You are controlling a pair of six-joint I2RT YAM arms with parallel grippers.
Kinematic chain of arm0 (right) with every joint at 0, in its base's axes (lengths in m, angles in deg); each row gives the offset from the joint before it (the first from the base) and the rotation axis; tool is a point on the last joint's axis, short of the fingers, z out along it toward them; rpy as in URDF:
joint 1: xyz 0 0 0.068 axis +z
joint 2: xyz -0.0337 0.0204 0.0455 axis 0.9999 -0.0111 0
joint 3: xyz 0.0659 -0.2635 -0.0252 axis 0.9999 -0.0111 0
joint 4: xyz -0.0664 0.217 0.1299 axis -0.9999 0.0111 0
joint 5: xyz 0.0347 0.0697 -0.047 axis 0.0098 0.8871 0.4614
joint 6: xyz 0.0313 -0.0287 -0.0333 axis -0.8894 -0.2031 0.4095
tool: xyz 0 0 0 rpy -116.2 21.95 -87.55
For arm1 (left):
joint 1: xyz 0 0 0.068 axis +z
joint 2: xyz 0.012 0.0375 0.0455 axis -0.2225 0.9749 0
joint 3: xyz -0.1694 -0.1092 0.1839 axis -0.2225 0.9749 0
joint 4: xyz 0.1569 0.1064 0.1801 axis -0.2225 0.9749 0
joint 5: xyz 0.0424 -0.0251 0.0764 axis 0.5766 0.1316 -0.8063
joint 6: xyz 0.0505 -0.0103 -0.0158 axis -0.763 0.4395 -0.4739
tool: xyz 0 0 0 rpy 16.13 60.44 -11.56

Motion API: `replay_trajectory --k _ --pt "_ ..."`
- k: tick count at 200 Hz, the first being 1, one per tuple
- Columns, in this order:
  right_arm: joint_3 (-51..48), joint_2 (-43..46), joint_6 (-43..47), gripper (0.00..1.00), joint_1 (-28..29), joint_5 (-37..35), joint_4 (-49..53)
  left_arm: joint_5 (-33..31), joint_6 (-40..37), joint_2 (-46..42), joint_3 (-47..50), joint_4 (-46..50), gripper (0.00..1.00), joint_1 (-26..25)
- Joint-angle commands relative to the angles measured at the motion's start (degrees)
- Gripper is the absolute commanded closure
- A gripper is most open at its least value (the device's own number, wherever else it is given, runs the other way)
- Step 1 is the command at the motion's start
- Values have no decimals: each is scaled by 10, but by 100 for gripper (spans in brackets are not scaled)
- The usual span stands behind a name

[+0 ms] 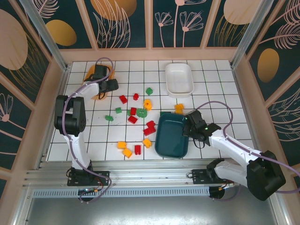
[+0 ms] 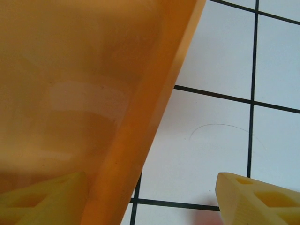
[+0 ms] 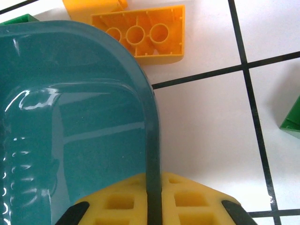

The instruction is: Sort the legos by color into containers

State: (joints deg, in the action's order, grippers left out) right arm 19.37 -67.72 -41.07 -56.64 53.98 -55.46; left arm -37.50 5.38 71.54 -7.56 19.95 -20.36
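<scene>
Yellow fingers [image 3: 117,206] of the right arm sit closest in the right wrist view. Its jaws are pressed together on the rim of the dark teal tray [image 3: 70,117], one finger inside the wall and one outside. Just beyond the tray's corner a yellow brick [image 3: 140,35] lies with its hollow side up. A green brick [image 3: 293,117] is cut by the right border.

In the left wrist view the left arm's fingers [image 2: 255,199] stand spread. The jaws hold nothing; the rim of the orange tray [image 2: 70,93] passes between them. One finger is on the tray side and the other is over the bare table [image 2: 220,70].

From above, the table [image 1: 211,84] is white with a thin black grid. The teal tray [image 1: 172,138] is at the near side, right of centre. The orange tray [image 1: 90,73] is at the far left, mostly under the left arm [image 1: 70,112]. The white tray [image 1: 179,79] is at the far side, well apart from both.

The legos [image 1: 140,112] are loose on the table between the trays, red, green and yellow mixed together. One yellow piece [image 1: 178,108] is just beside the teal tray's far edge. A few more [image 1: 127,153] lie near the front.

Pale wooden frames close the table on three sides. Their panels [image 1: 122,23] are dark blue-green with drawn plants and orange and beige round shapes. Metal rails [image 1: 140,178] run along the near edge, where both arms are bolted.
</scene>
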Motion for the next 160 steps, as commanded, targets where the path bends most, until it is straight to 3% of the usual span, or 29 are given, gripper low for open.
replay_trajectory --k 1,31,62,97,160 --pt "9 6 0 91 7 -27 6 -20 -22 15 -23 18 31 1" --pt "22 4 10 100 15 -28 13 -14 -28 16 -23 9 37 0" --pt "49 19 14 100 36 -51 37 -9 -34 13 -13 2 47 1" --pt "111 26 29 100 40 -66 32 4 -39 19 -19 3 66 0" --pt "296 -124 140 100 12 -88 -94 16 -36 20 -25 3 78 1"
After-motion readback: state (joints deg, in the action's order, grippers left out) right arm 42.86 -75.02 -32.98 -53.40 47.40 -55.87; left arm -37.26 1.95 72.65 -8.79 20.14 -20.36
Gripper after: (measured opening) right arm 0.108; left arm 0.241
